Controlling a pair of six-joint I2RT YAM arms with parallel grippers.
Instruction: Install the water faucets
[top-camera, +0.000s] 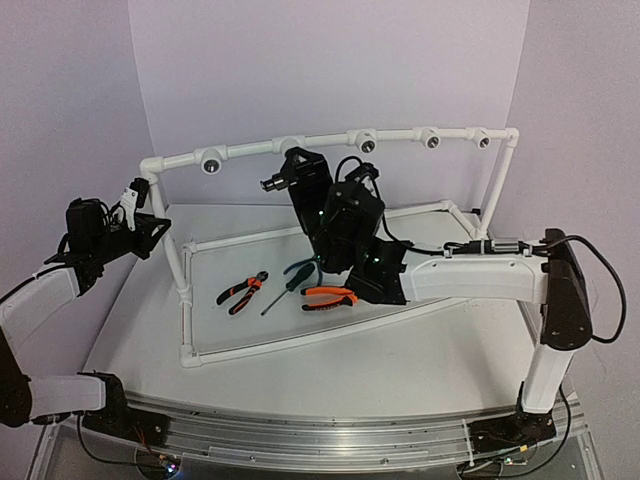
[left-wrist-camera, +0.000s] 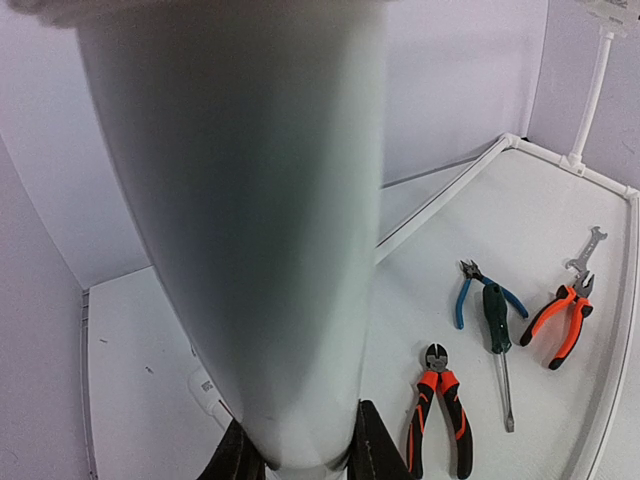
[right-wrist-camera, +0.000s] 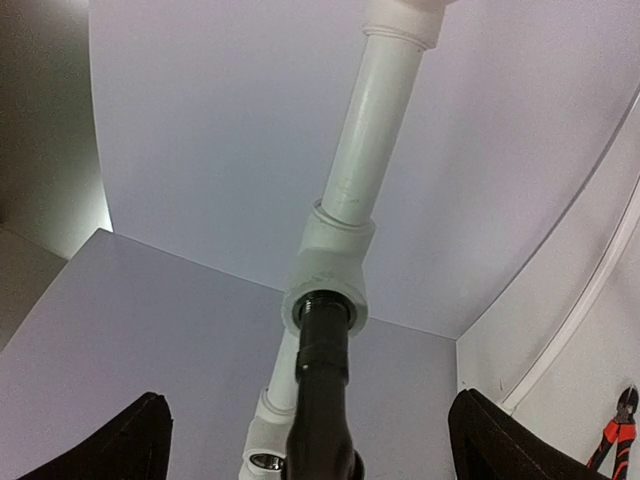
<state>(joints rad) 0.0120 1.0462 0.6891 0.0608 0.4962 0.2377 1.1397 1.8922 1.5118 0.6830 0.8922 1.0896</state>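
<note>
A black water faucet (right-wrist-camera: 320, 400) has its threaded end in a round socket fitting (right-wrist-camera: 327, 275) of the white pipe frame (top-camera: 330, 137). My right gripper (right-wrist-camera: 310, 400) is open, with its fingers (right-wrist-camera: 135, 440) wide apart on either side of the faucet and not touching it. In the top view the right gripper (top-camera: 292, 168) is up at the frame's top rail, left of centre. My left gripper (left-wrist-camera: 305, 455) is shut on the frame's left upright pipe (left-wrist-camera: 250, 220). It shows in the top view (top-camera: 135, 205) near the frame's left corner.
Other sockets (top-camera: 211, 163) (top-camera: 367, 141) (top-camera: 431, 139) sit along the top rail. Inside the frame's base lie orange-handled pliers (top-camera: 242, 291), a second orange pair (top-camera: 330, 297), a green screwdriver (left-wrist-camera: 497, 330), blue cutters (left-wrist-camera: 470, 290) and a small wrench (left-wrist-camera: 588, 245). Walls close behind.
</note>
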